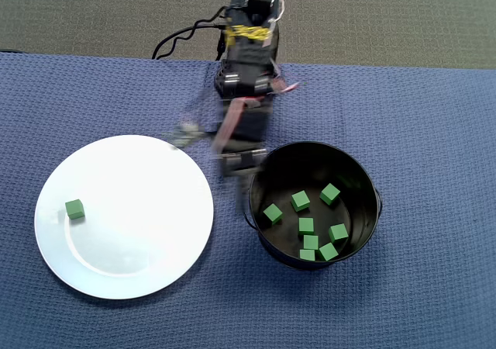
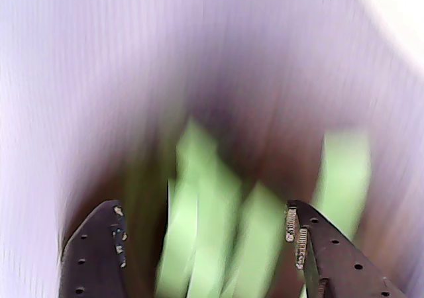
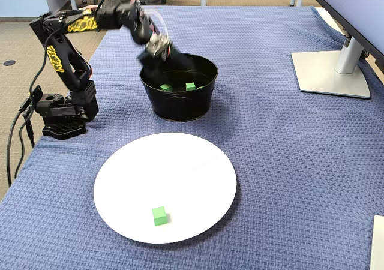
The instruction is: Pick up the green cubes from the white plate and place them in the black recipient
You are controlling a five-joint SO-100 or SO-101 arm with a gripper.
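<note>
Overhead view: one cube (image 1: 74, 209) at the plate's (image 1: 155, 209) nine o'clock — light, stiff, grippable across flat sides; claw (image 2: 205, 235) spread, empty.

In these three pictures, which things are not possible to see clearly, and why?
- Gripper: motion blur smears it in the overhead and fixed views. In the wrist view the fingers stand apart with no cube clearly between them.
- Green cubes in the black pot: the wrist view shows only green streaks. In the fixed view the pot's near wall hides most of them.
- White plate: cut off at the wrist view's top right corner.
</note>
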